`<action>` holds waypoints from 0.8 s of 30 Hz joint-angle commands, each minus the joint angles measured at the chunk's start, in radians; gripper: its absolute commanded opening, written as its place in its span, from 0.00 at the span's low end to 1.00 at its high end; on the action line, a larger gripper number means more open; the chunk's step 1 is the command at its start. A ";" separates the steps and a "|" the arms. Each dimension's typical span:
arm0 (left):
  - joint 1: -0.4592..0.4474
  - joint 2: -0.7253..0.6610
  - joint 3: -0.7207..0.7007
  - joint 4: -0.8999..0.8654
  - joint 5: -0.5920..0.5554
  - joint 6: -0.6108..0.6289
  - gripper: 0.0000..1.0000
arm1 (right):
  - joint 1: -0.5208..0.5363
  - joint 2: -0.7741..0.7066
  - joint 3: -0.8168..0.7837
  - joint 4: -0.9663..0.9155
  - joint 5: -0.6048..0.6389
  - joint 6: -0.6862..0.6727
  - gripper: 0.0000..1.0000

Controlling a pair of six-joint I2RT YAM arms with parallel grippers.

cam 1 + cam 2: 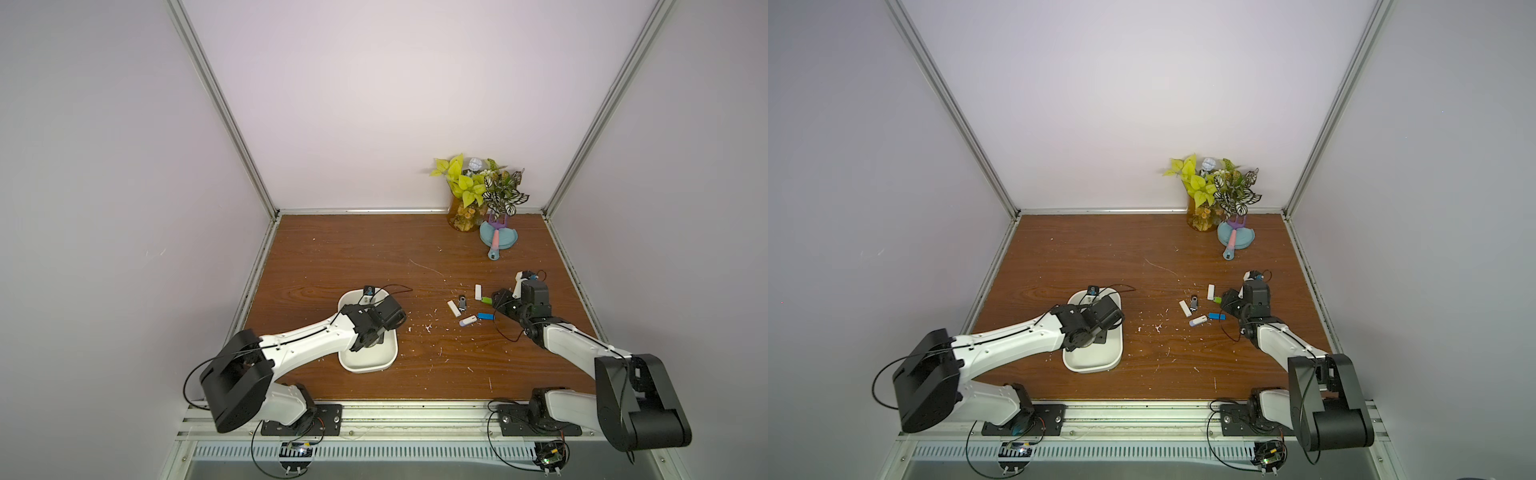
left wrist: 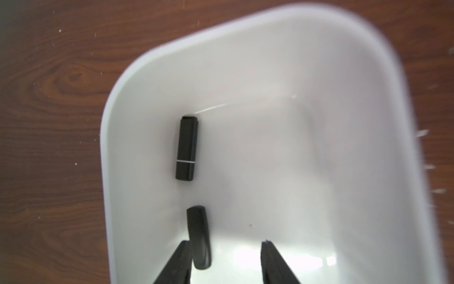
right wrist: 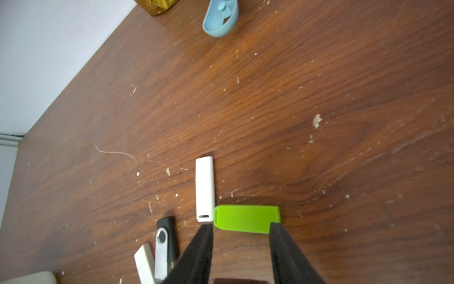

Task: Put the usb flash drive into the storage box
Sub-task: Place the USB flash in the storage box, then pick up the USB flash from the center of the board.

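Black fingers of the left tool (image 2: 225, 243) stand spread inside the shallow white plastic storage box (image 2: 105, 147) and pinch nothing. A dark rounded flash drive (image 2: 199, 236), blurred, leans against one finger only. Just past it, a black capped flash drive with a thin white band (image 2: 186, 148) lies flat on the box floor, close against a side wall. Both top views hide these under the left wrist. With the far wall as twelve, they place the box (image 1: 365, 368) at about eight o'clock on the brown wooden tabletop (image 1: 353, 257), with its near half bare.

The right tool (image 3: 240, 224) is also spread, its tips over the two ends of a flat lime-green flash drive (image 3: 247, 218) lying on the wood at three o'clock. Whether the tips touch it cannot be told. A long white capped flash drive (image 3: 205, 189) lies at a right angle to it, its end just beside the green one's rounded end and one fingertip. A black swivel flash drive with a metal clip (image 3: 164, 243) and a short white flash drive (image 3: 143, 263) lie side by side nearby.

Only the top views show a blue flash drive (image 1: 485, 316) and a white-and-lilac flash drive (image 1: 468, 320), toward six o'clock from the green one.

Crumb-speckled wood lies open between the box and this cluster. It is also open toward one o'clock, up to a leafy plant in an amber glass vase (image 1: 463, 218) and a pale blue dish (image 1: 498, 237). The metal edge rail (image 1: 582, 291) runs near the right arm.
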 commanded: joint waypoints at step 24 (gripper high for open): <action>0.009 -0.436 -0.045 0.013 0.163 0.223 0.51 | 0.381 -0.042 0.141 -0.436 0.178 -0.103 0.53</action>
